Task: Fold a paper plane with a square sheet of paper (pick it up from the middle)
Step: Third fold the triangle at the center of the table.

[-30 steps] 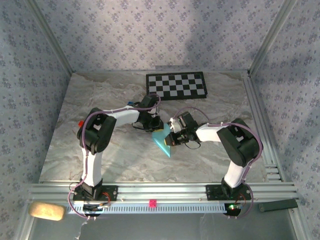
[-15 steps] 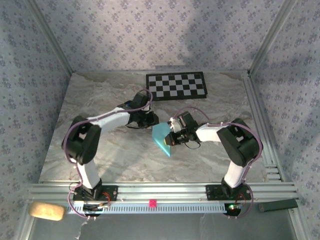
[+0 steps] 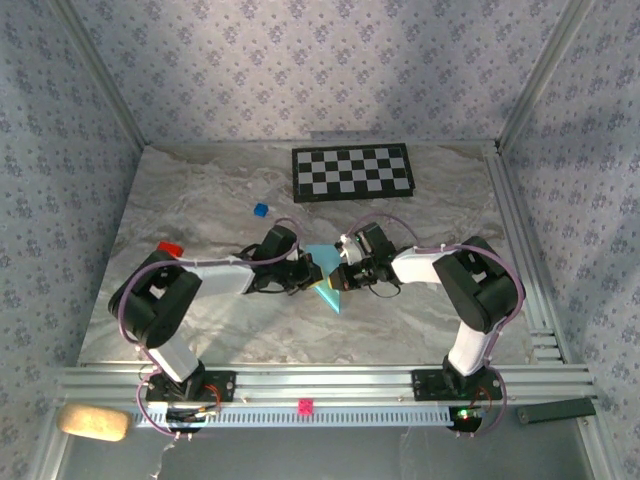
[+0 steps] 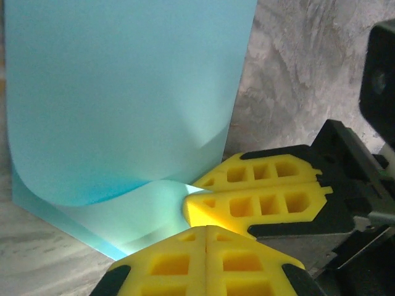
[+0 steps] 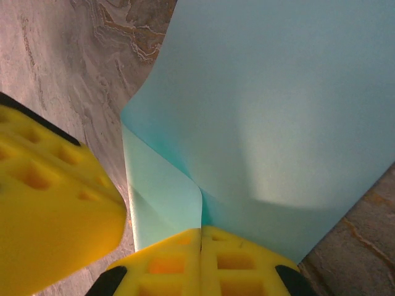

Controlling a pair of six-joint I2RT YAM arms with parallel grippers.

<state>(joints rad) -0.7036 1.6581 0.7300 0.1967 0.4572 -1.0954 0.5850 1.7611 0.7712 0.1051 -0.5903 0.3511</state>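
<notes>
A: Overhead view?
B: Evenly lit, with soft shadows on the marble table (image 3: 420, 320) — slightly grainy.
A: Wrist close-ups?
B: Bright square sheet of paper (image 4: 123, 92) with a pale highlight; nearest yellow fingers (image 5: 49, 203) blurred.

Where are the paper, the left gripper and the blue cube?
paper (image 4: 123, 92): left wrist view, on the raised flap.
left gripper (image 4: 205, 229): left wrist view, at the seam between its closed yellow fingertips.
cube (image 3: 261, 210): top view, on its top face.

right gripper (image 4: 192, 192) crowds left gripper (image 4: 205, 229) at the sheet (image 4: 123, 92).
</notes>
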